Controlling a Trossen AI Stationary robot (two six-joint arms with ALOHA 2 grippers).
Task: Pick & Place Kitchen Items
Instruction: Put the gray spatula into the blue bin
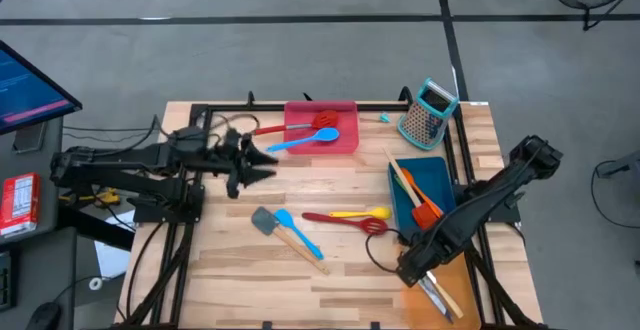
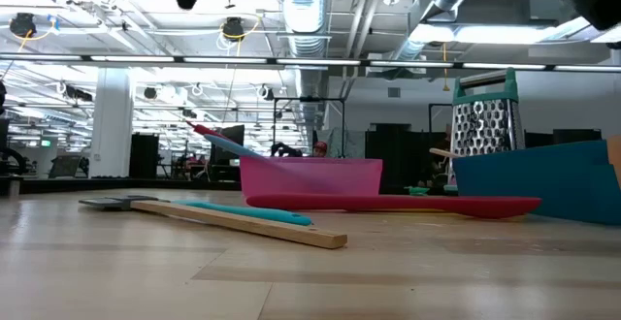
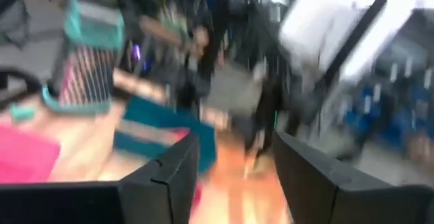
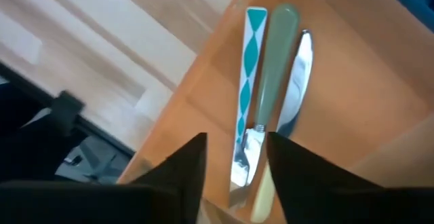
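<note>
Over the orange tray [image 4: 203, 102] at the table's near right corner, the right gripper [image 4: 234, 163] releases cutlery.
Its fingers stand narrowly parted around nothing; a teal-patterned handle [image 4: 249, 75], a green-handled knife [image 4: 274, 68] and another blade lie side by side below. Lifting straight up should avoid dragging them. Loose utensils [image 1: 345, 217] wait mid-table with open wood around; the left gripper [image 1: 268, 166], fingers apart and empty, hovers beside the red tray [image 1: 347, 142].

Counted from above: three trays, one pink-red [image 1: 345, 142], one blue [image 1: 440, 175], one orange [image 1: 458, 275]. One box grater [image 1: 428, 112]. Two utensils in the pink-red tray [image 1: 305, 133]; four loose on the table [image 1: 325, 225]; perhaps three in the blue tray [image 1: 415, 198]; three cutlery pieces [image 4: 266, 102] in the orange one.
</note>
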